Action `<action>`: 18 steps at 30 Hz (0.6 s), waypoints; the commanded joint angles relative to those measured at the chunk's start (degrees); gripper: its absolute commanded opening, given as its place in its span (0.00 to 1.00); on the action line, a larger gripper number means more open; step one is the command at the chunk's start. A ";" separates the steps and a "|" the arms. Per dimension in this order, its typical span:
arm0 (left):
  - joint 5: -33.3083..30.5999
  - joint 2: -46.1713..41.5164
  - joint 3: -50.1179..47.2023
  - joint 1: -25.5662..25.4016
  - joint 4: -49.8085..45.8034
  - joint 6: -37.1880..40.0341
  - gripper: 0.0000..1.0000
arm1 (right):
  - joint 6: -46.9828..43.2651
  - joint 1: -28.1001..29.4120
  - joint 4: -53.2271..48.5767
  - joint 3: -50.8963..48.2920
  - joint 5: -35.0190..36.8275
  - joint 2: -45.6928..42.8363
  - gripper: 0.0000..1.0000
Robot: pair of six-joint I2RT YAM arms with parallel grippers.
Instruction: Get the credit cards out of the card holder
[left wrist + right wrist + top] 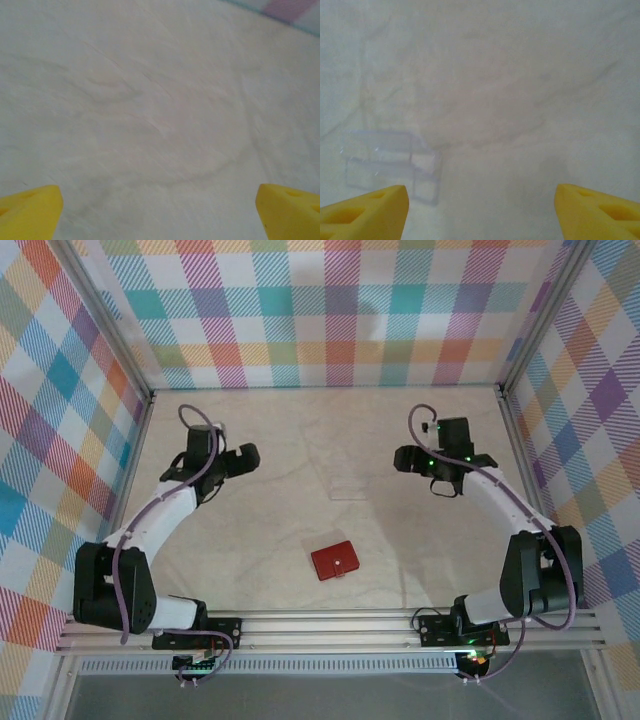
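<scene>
Top external: closed red card holder, any writing too small.

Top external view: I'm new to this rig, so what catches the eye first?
The closed red card holder stands out, lying toward the near side of the pale table. Around it rise loud rainbow-plaid walls. Farther back lies a faint clear plastic rectangle.

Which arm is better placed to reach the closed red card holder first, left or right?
Right, though only slightly: the right claw hangs a little nearer the card holder than the left claw. Both are open and empty.
</scene>
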 commanded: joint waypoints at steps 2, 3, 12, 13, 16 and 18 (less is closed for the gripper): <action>9.39 2.91 3.45 -4.75 -12.68 -1.66 0.96 | 6.74 3.66 -12.52 1.45 -3.82 0.72 0.72; 10.68 3.53 4.02 -5.74 -13.46 -2.27 0.96 | 7.99 4.08 -13.08 1.03 -5.08 0.40 0.72; 23.48 8.84 3.76 -15.14 -11.75 -8.88 0.88 | 17.07 14.50 -16.67 -5.31 -14.44 -4.95 0.72; 23.55 9.30 3.54 -16.18 -11.69 -9.10 0.88 | 18.24 15.91 -16.57 -6.28 -15.27 -6.00 0.72; 23.85 9.71 1.98 -18.05 -10.23 -9.99 0.85 | 21.36 20.14 -16.68 -8.62 -16.84 -8.53 0.72; 25.84 10.00 0.46 -18.52 -7.67 -10.57 0.82 | 23.52 22.87 -16.33 -10.15 -18.31 -9.96 0.73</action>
